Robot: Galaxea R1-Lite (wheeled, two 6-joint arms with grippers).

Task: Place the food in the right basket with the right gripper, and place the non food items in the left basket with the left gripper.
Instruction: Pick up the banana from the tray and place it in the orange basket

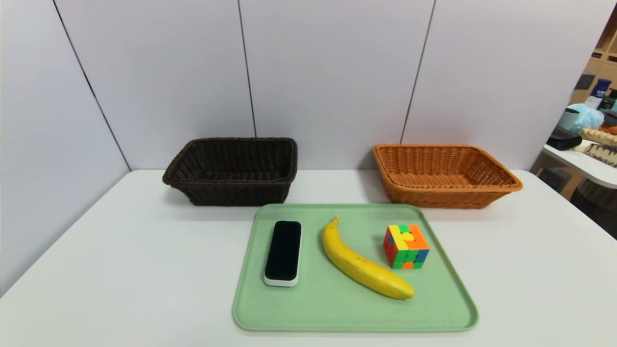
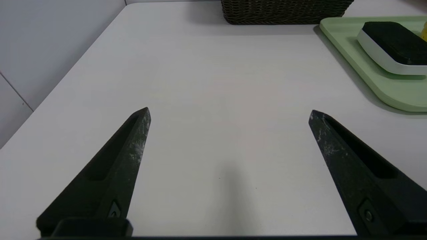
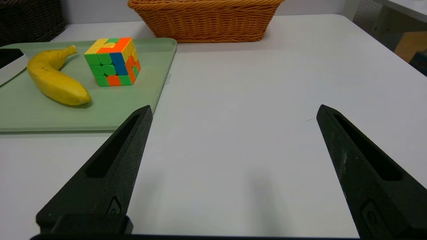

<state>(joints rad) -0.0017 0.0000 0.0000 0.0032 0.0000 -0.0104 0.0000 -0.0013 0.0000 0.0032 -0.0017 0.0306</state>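
Note:
A yellow banana (image 1: pixel 362 262) (image 3: pixel 53 81) lies in the middle of a green tray (image 1: pixel 337 308). To its left on the tray rests a flat black slab with a white base (image 1: pixel 283 252) (image 2: pixel 393 45); to its right stands a multicoloured puzzle cube (image 1: pixel 406 246) (image 3: pixel 112 61). The dark brown basket (image 1: pixel 231 171) (image 2: pixel 283 11) stands behind the tray at the left, the orange-tan basket (image 1: pixel 446 174) (image 3: pixel 206 20) behind it at the right. Neither arm shows in the head view. My left gripper (image 2: pixel 229 113) hangs open over bare table left of the tray. My right gripper (image 3: pixel 234 110) hangs open over bare table right of the tray.
The white table (image 1: pixel 120 270) is walled by grey panels at the back and left. A second table with clutter (image 1: pixel 588 140) stands beyond the right edge. Both baskets hold nothing that I can see.

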